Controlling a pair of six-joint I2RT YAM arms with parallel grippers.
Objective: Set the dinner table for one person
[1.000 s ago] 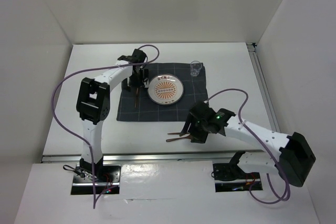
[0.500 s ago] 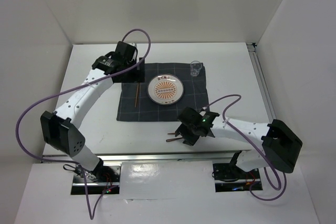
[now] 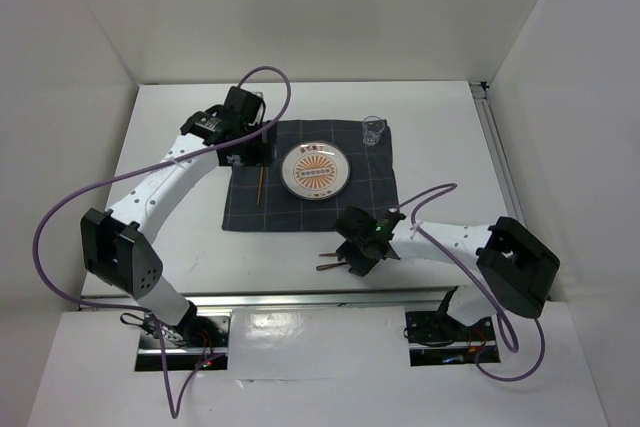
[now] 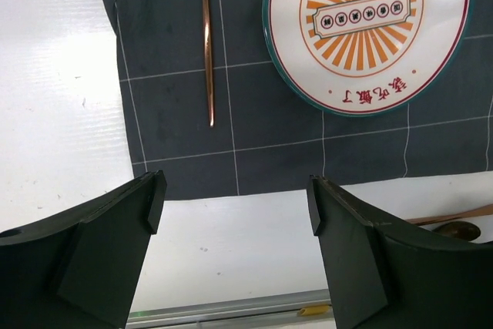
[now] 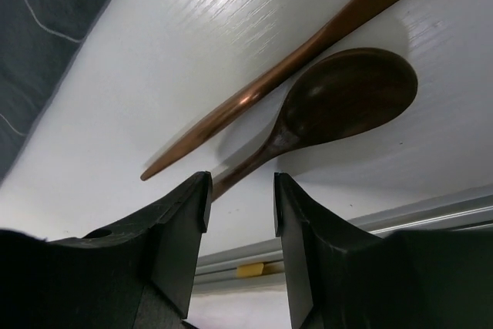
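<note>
Plate (image 4: 368, 28) bears small red Chinese characters (image 4: 371, 95).

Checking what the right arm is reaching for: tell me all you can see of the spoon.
The spoon is dark brown, wood by its look, with an oval bowl and a thin handle. It lies flat on the white dinner table, off the grey cloth. A brown utensil lies alongside, touching or nearly so. Its handle runs between the open fingers of the right gripper, unclamped.

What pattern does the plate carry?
The plate has orange sunburst rays around a central banner of characters, on a white ground with a green rim; clearest in the left wrist view.
</note>
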